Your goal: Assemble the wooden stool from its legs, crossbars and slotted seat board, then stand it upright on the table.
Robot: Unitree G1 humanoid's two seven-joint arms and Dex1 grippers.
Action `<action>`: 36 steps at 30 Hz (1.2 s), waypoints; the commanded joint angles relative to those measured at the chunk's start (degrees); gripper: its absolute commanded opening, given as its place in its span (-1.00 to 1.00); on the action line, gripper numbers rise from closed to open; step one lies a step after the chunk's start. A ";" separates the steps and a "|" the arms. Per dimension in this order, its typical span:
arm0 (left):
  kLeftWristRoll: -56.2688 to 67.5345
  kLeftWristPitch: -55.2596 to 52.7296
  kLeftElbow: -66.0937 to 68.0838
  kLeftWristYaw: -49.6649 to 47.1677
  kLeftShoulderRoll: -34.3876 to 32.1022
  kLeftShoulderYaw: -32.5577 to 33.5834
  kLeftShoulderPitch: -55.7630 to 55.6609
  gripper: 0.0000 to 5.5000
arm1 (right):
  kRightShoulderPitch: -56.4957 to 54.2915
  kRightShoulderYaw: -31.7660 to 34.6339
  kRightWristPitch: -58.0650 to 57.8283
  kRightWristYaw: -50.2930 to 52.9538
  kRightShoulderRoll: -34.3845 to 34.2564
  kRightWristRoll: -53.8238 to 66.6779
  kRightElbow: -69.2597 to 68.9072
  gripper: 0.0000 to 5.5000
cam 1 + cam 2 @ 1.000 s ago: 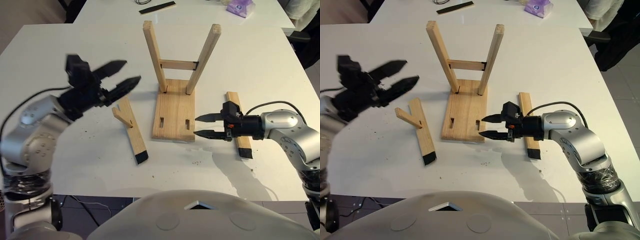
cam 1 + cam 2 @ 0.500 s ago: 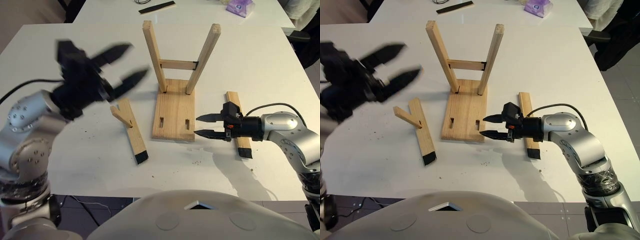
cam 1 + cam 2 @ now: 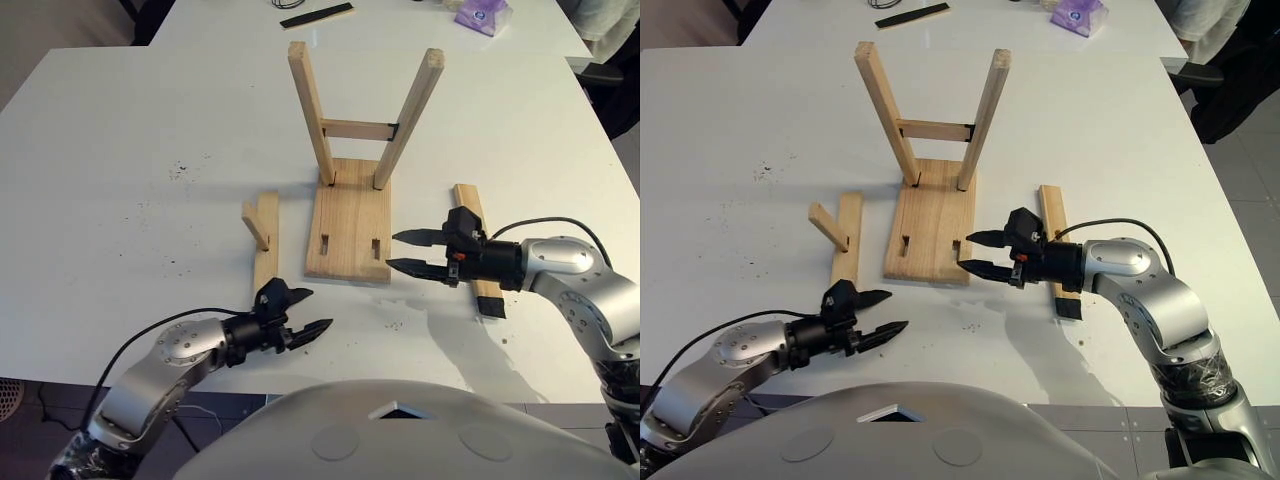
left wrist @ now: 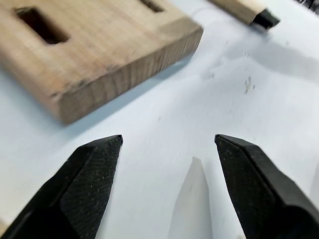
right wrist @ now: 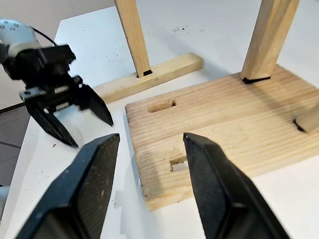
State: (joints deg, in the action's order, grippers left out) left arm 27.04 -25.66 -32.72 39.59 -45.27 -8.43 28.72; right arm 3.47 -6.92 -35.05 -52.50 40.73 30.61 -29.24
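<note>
**Half-built stool, inverted, at the middle of the counter (image 3: 120, 130).** The seat board (image 3: 348, 225) lies flat. Two legs (image 3: 310, 105) stand in its far slots, leaning slightly apart toward their tops and tied by one crossbar (image 3: 355, 129). The two near slots (image 3: 326, 241) are vacant. A left loose leg (image 3: 265, 245), bearing a short stub, lies just beside the board's left edge. A right loose leg (image 3: 463, 196), black-tipped, lies near the right edge.

Right claw (image 3: 392, 250): released, grasping nothing, fingertips just beside the board's near right corner, wrist over the right loose leg. Left claw (image 3: 318, 308): released, grasping nothing, low over the counter by its near edge, in front of the left loose leg.

Probable hazards:
- A sideways nudge from the right claw would likely slide the unsecured board on the smooth surface. It might also tip the tall standing pair, whose joints look only push-fitted.
- A loose leg presented off-angle may jam in its slot instead of seating.

The wood is pale, square-cut and rigid, with fine debris (image 3: 178, 170) scattered about.
</note>
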 commanded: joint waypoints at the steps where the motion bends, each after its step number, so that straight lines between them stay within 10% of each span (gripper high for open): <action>1: -3.12 1.87 3.66 4.10 -6.46 7.43 3.62 0.26 | 1.98 0.51 0.86 1.87 -0.42 -0.63 -1.66 -0.14; 11: 7.21 -4.80 -1.04 6.39 -9.27 26.85 -4.46 0.26 | 3.50 0.37 2.24 2.95 0.02 -1.72 -1.57 -0.14; 36: -8.29 2.37 21.37 6.05 1.27 11.80 -8.64 0.26 | -0.04 -1.93 3.21 -0.57 0.96 -4.24 2.07 -0.14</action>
State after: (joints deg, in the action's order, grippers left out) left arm 20.90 -23.68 -14.60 45.27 -45.73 6.38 20.49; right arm 4.55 -8.71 -31.95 -52.74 41.21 26.85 -27.37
